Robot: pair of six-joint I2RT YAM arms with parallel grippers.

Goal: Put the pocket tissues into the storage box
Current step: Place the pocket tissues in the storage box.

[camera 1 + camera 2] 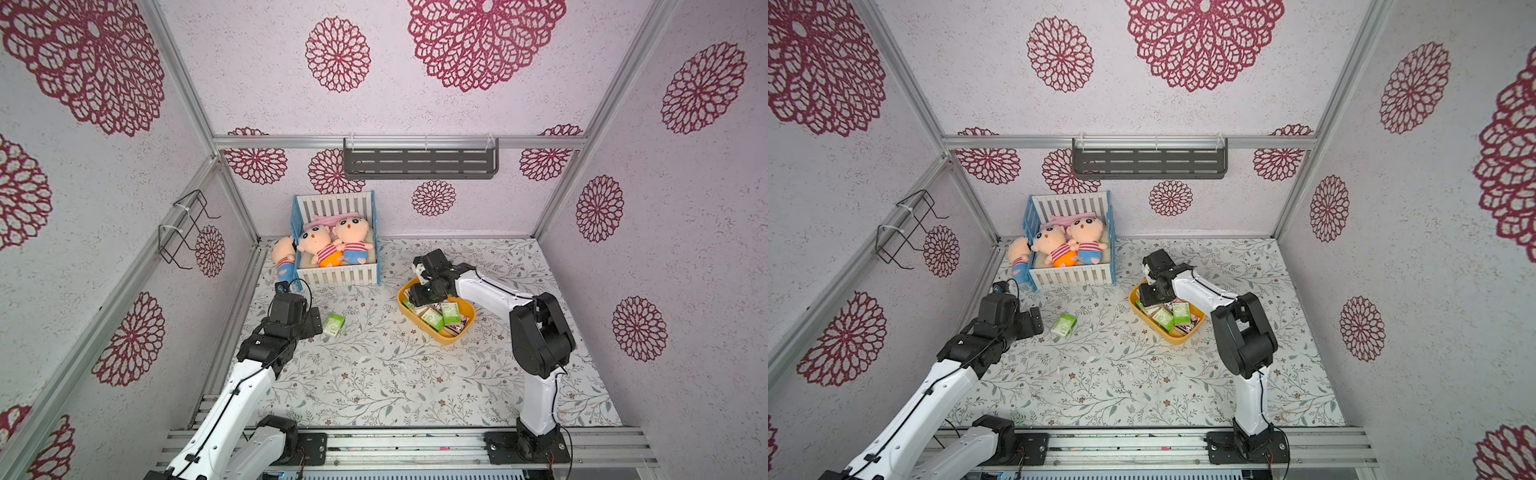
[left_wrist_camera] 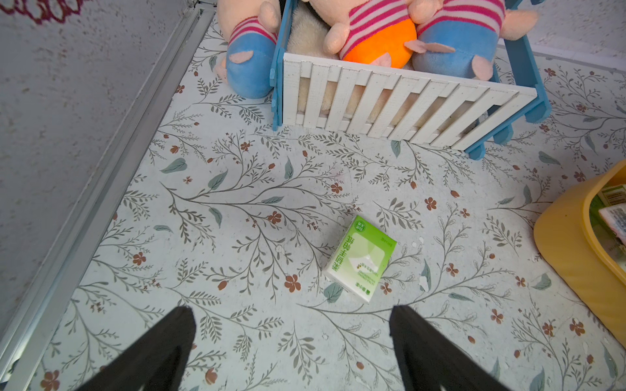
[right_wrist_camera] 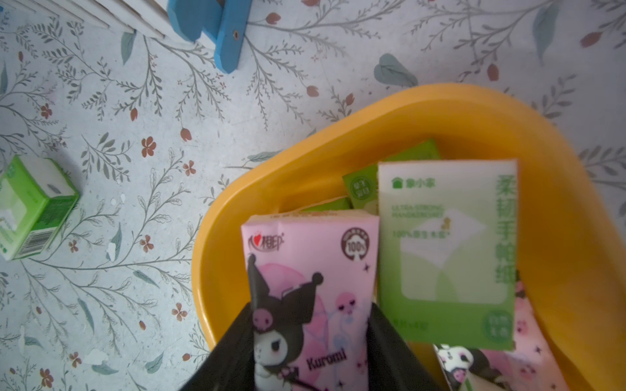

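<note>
Floral table (image 1: 374, 374) is being occupied by a green packet (image 1: 333, 324), apart from the storage box (image 1: 451, 337); over it a pink packet (image 3: 305, 287) is being pinched by right fingers (image 3: 230, 353), left fingers (image 2: 162, 348) being held wide, empty.

1 yellow storage box (image 1: 451, 340); 1 green-and-white pocket tissue packet (image 1: 333, 324) lying apart from it; at least 3 more green-and-white packets (image 1: 451, 312) and 2 pink packets (image 3: 311, 287) at the box, overlap barring a full tally; 3 plush dolls (image 1: 353, 239); 1 white-slatted crate (image 1: 338, 275); 1 dark wall shelf (image 1: 419, 164); 1 wire rack (image 1: 183, 232).
</note>
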